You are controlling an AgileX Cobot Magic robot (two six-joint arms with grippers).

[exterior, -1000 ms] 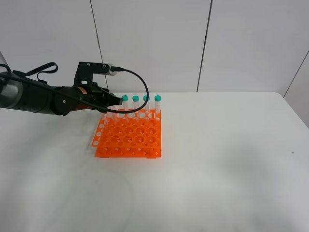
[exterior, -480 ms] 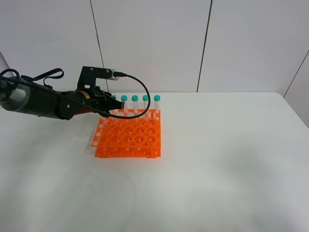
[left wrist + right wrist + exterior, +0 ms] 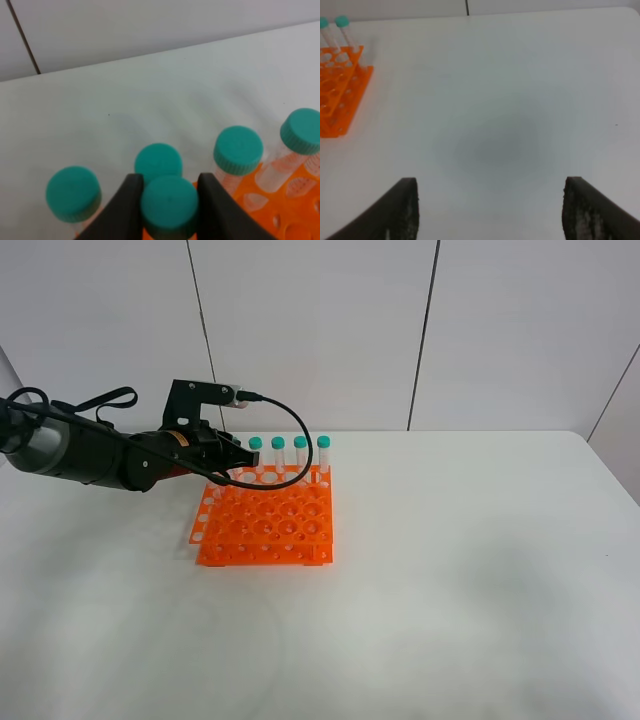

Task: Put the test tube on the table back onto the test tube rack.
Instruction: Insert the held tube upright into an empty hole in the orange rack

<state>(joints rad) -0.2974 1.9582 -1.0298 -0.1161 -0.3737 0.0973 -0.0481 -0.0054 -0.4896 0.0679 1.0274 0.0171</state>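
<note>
1. Left wrist view, lower centre: left gripper (image 3: pixel 169 189) clamped on test tube (image 3: pixel 168 202) cap.
2. Exterior high view: tube at upper-left corner of test tube rack (image 3: pixel 266 527).
3. Right gripper (image 3: pixel 491 186) spread wide, empty, over table (image 3: pixel 520 75).

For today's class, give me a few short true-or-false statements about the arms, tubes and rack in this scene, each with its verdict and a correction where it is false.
1. The left jaws are closed on the teal cap of a test tube. True.
2. The test tube rack is blue. False: it is orange.
3. The right jaws grip a tube. False: they stand open over the bare table, holding nothing.
4. Other capped tubes stand upright in the rack's row farthest from the high camera. True.
</note>
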